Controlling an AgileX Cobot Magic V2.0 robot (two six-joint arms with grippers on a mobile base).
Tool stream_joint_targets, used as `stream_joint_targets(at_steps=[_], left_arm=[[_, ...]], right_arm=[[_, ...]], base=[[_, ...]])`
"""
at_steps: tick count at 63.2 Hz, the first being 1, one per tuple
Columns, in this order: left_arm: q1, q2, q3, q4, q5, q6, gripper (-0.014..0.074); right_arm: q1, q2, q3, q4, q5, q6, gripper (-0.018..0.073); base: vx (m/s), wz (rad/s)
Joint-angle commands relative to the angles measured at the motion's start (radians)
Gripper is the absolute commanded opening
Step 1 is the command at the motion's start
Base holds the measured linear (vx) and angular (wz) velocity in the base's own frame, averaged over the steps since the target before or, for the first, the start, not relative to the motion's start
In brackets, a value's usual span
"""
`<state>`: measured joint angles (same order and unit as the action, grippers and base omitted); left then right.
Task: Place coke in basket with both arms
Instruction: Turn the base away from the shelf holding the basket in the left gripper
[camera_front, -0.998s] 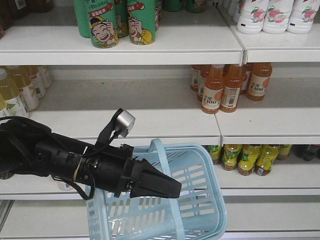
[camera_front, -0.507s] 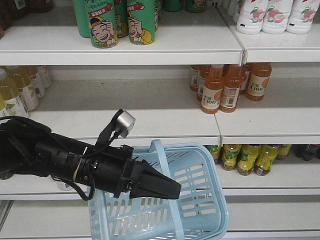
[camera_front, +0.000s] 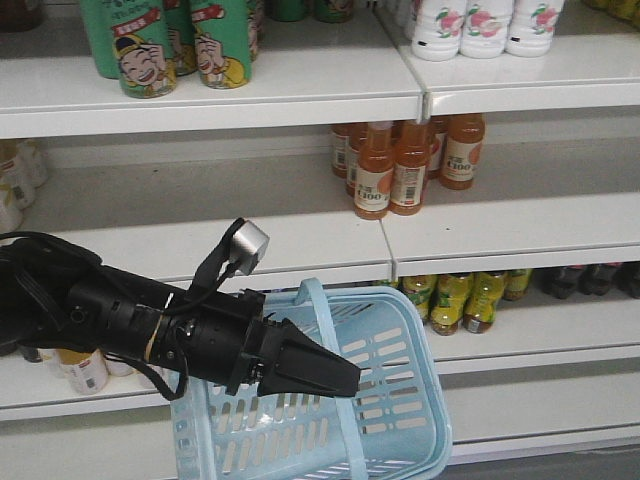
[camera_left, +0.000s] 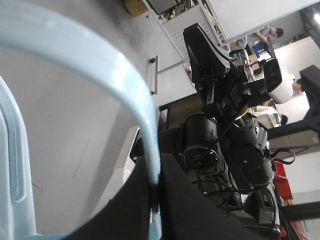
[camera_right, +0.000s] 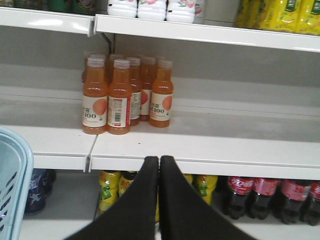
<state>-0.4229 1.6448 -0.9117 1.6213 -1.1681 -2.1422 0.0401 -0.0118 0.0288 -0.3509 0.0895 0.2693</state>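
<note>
The basket (camera_front: 400, 395) hangs from the left gripper (camera_left: 155, 175), clamped on its handle (camera_left: 134, 85) as the left wrist view shows, and seems empty, while the coke (camera_right: 241, 192) sits unpicked on the shelf (camera_right: 210, 150) at lower right of the right wrist view, beyond the right gripper (camera_right: 159, 161), closed on nothing.

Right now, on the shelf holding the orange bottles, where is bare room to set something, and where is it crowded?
Bare board right of the orange bottles, and left of them. Crowded one level down: cokes and yellow-green bottles in a row.
</note>
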Motion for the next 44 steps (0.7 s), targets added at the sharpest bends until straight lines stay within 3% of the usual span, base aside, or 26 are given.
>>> stream_joint_targets(at_steps=[1, 44], left_arm=[[-0.007, -0.048, -0.024, -0.075, -0.205, -0.001, -0.0006], [-0.007, -0.048, -0.024, -0.075, -0.205, -0.001, -0.0006]], right_arm=[[-0.007, -0.011, 0.017, -0.01, -0.067, -0.011, -0.0005], [-0.007, -0.011, 0.017, -0.01, -0.067, -0.011, -0.0005]], base=[[-0.01, -0.33], [-0.01, -0.46]])
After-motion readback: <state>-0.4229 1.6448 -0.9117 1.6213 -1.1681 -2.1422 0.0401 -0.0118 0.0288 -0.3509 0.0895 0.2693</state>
